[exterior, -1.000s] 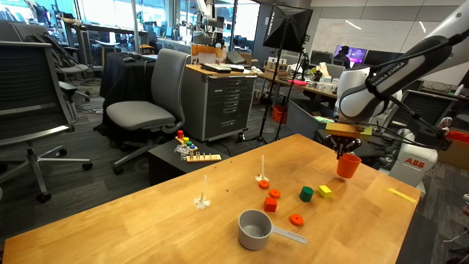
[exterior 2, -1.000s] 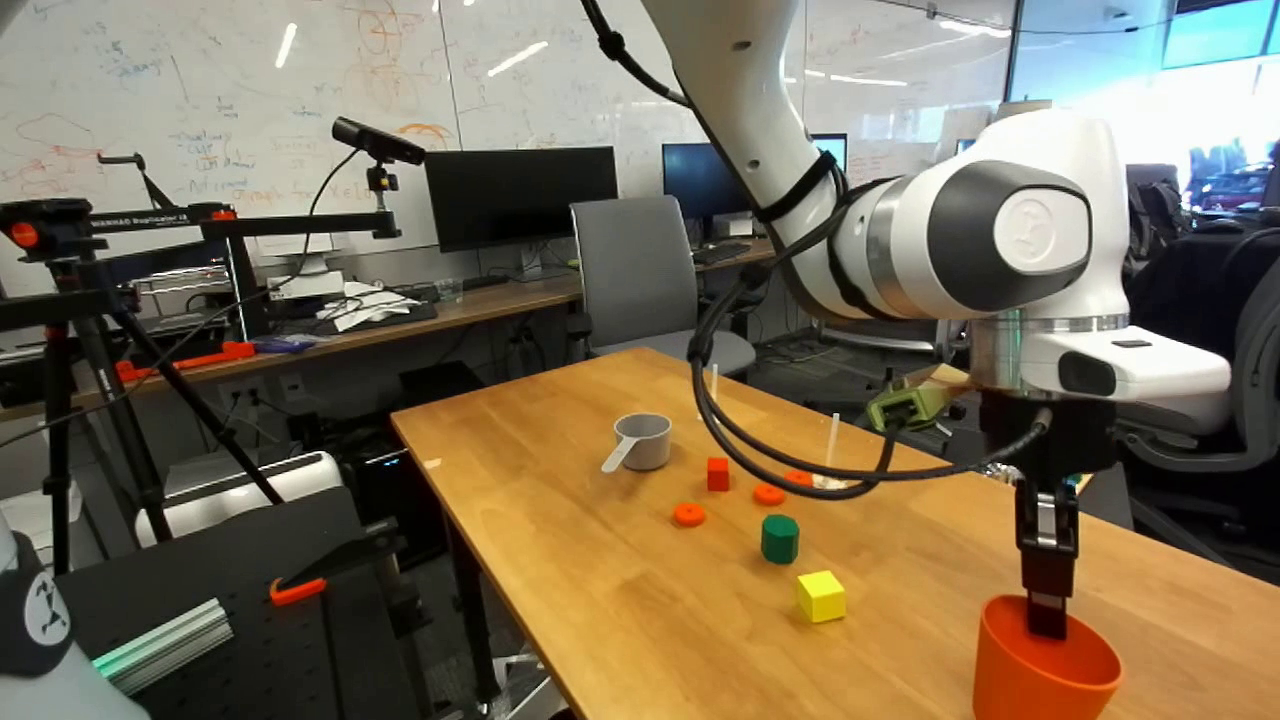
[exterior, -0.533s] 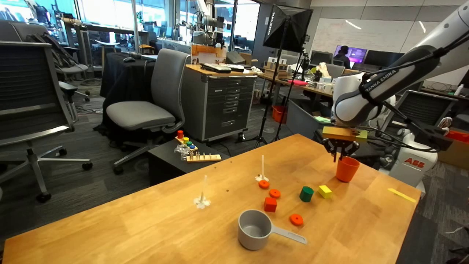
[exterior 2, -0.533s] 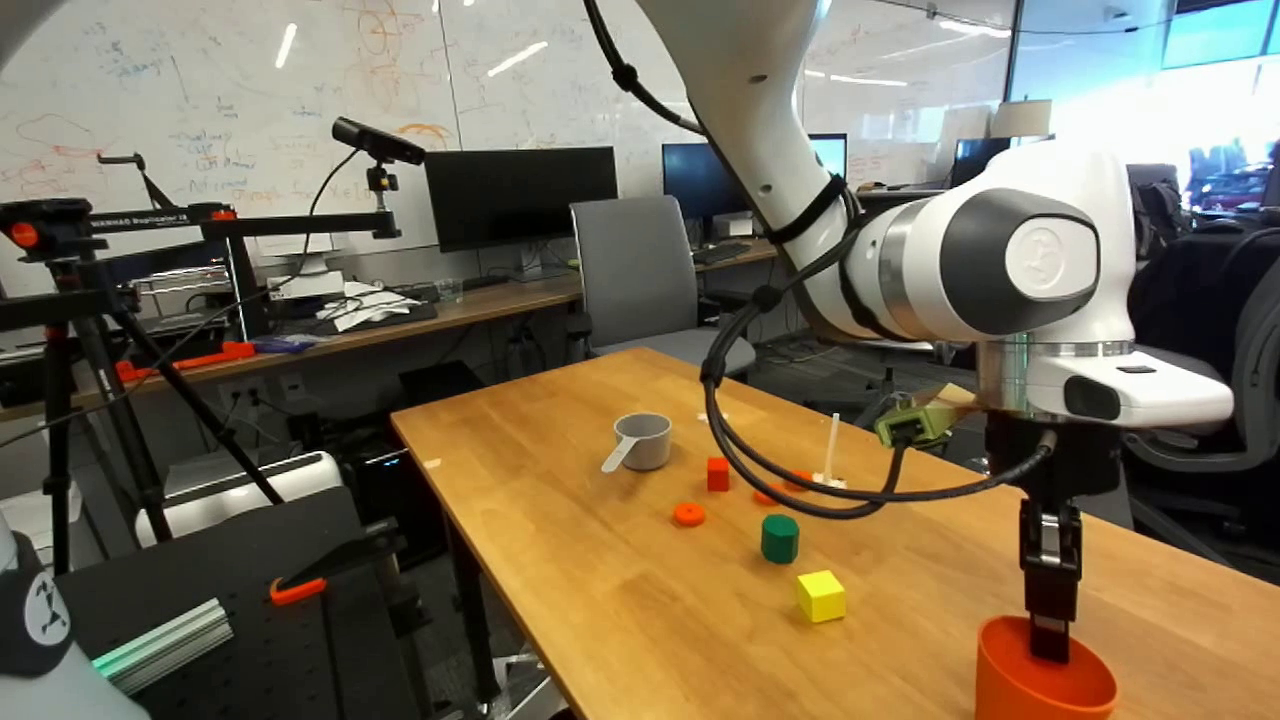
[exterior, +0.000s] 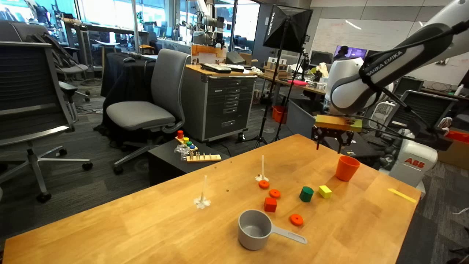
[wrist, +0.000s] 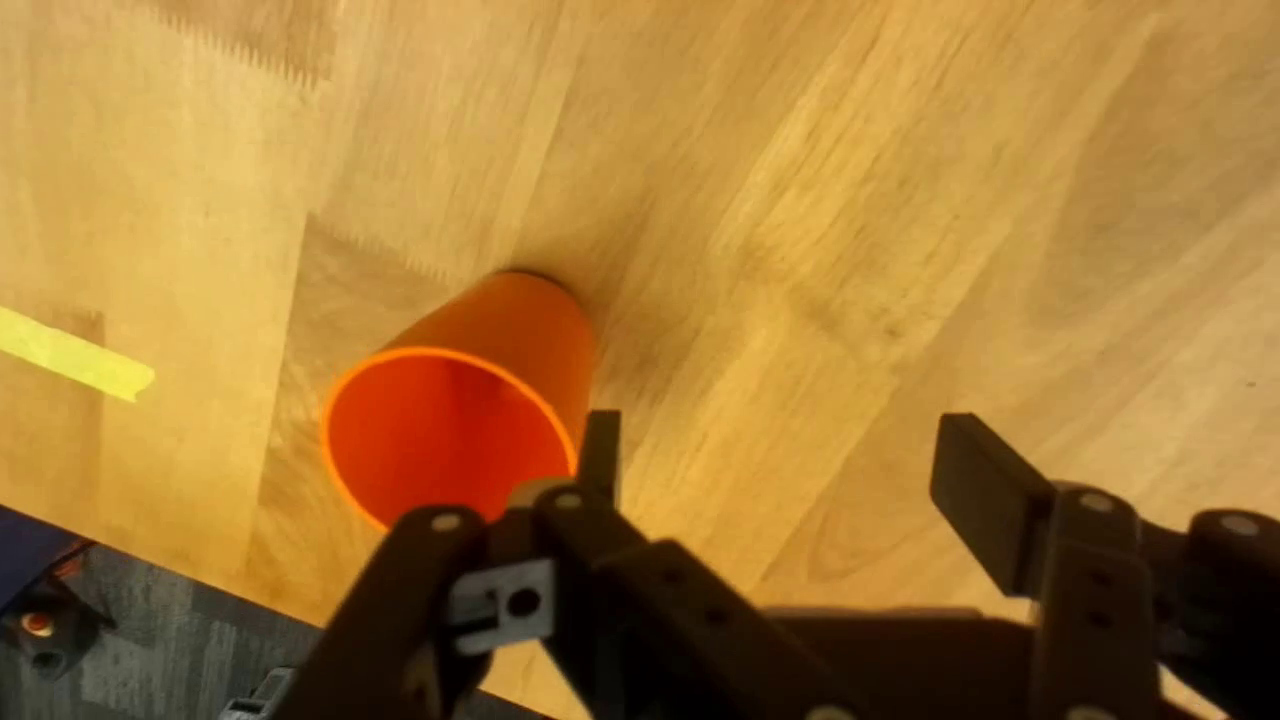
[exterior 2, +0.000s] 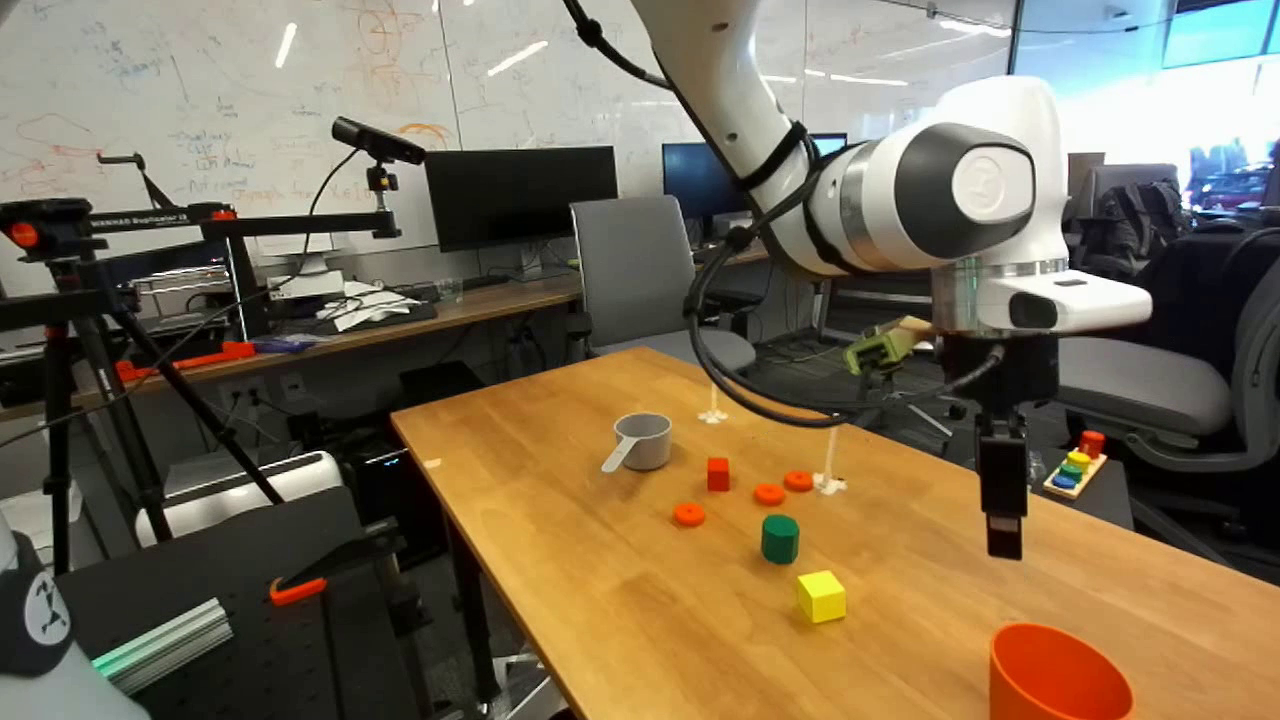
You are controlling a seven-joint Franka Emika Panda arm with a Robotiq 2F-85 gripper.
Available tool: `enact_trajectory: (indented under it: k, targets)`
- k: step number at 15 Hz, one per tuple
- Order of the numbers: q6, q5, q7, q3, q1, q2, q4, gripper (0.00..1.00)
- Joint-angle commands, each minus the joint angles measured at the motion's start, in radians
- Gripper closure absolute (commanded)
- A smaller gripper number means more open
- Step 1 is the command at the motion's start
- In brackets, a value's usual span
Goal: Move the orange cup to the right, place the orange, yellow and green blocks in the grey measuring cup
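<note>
The orange cup (exterior: 347, 169) stands upright on the table near its edge, shown in both exterior views and, close up, in the wrist view, its mouth partly covered by a finger. Above and beside it hangs my gripper (exterior: 329, 149). The wrist view shows the gripper (wrist: 785, 445) open, with bare table between its fingers. A yellow block (exterior: 325, 191) and a green block (exterior: 306, 194) lie side by side mid-table. The red-orange cube, the orange block (exterior 2: 718, 474), sits close to the grey measuring cup (exterior: 249, 238), which looks empty inside.
Orange rings (exterior: 296, 224) lie flat around the blocks. Two thin white pegs (exterior: 262, 167) rise from the table, near the rings and further along. A strip of yellow tape (wrist: 80, 355) marks the table near the cup. A low black stand with toys (exterior: 203, 158) sits beside the table.
The orange cup, pinched at its rim and just above the table a second ago, now stands released. My gripper has opened, risen and shifted clear of it. The blocks and measuring cup have not moved.
</note>
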Motion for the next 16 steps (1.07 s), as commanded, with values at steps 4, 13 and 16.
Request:
enact_trajectory:
  k: [4,13,16]
  targets:
    - [-0.101,0.008,-0.117,0.083,0.011,-0.109,-0.061,0.0]
    - [-0.195,-0.026,-0.169,0.095,0.054,0.057,-0.025,0.0]
    - [-0.195,-0.039,-0.178,0.094,0.076,0.093,-0.017,0.0]
